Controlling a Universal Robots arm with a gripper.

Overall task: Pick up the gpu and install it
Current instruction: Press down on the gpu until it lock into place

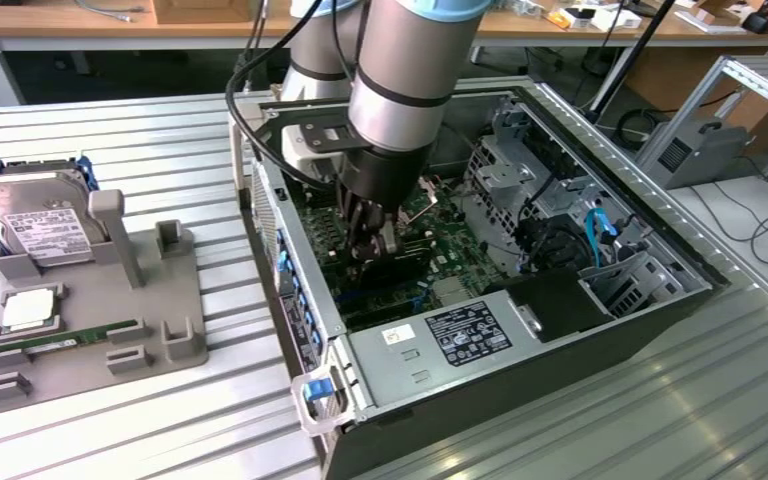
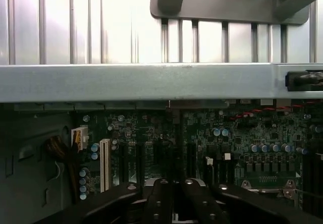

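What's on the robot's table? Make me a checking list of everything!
Surface: ribbed metal table, holding an open computer case.
Job's things: gpu, a dark card standing on the motherboard under the gripper.
Clutter: grey holder with hard drive and memory stick.
Grippers: gripper shut, low inside the case at the card's top.
Cables: blue cables in the case; black cable along the arm.
Surroundings: wooden benches behind.
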